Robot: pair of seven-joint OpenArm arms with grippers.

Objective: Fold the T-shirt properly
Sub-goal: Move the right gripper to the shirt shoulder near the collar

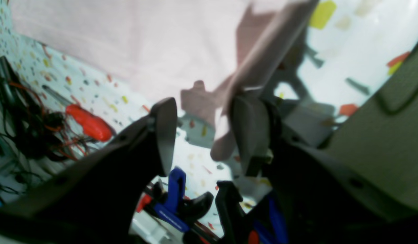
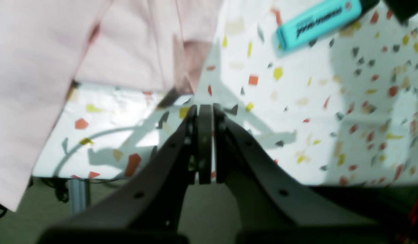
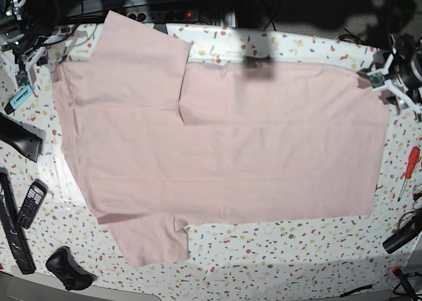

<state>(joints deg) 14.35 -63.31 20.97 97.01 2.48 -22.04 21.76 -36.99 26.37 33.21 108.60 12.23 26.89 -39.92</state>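
Base view: T-shirt lies flat, plain side up, covering most of the table, one sleeve over the far edge, the other near the front edge. Left gripper at the right edge, jaws apart, a shirt corner draped against one finger. Right gripper at the far left corner, jaws together, empty, near a highlighter. Screwdriver by the right edge.

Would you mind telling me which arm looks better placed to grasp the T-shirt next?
Probably left: the left gripper is open with a T-shirt edge at one pad; the right gripper is shut, off the fabric.
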